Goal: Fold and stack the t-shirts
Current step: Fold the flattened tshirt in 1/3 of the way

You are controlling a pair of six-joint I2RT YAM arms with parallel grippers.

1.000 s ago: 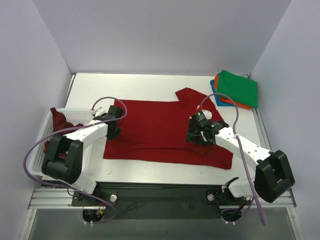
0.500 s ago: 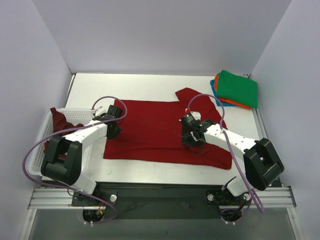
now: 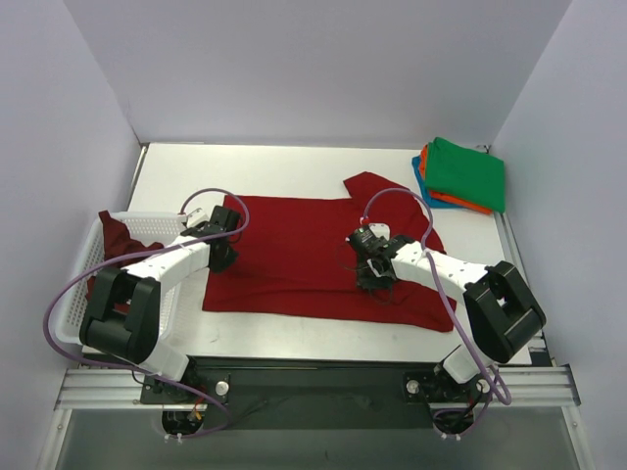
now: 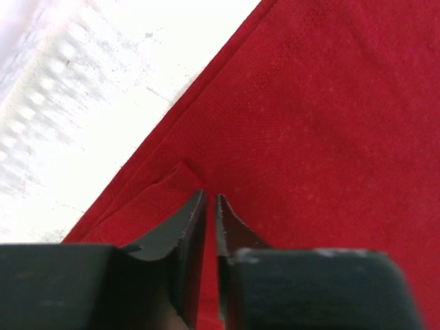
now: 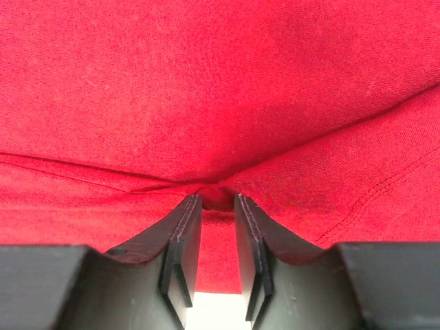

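A bright red t-shirt [image 3: 294, 255] lies spread flat in the middle of the table. My left gripper [image 3: 223, 257] rests on its left edge. In the left wrist view the gripper [image 4: 210, 196] has its jaws a narrow slit apart, and a small raised fold of the red cloth [image 4: 330, 124] lies just beyond the tips. My right gripper [image 3: 372, 274] presses on the shirt's right half. Seen from the right wrist, that gripper [image 5: 216, 198] is closing on a puckered bunch of red cloth [image 5: 206, 89] between its tips. A maroon t-shirt [image 3: 116, 235] lies in the basket.
A white mesh basket [image 3: 78, 294] stands at the left table edge beside the left arm. At the back right is a stack of folded shirts: green [image 3: 468, 174] on top, orange [image 3: 441, 196] and blue [image 3: 418, 171] beneath. White walls enclose the table.
My right gripper has come down onto the shirt and is closing on a bunch of cloth. The left jaws have parted slightly; the left arm stays put.
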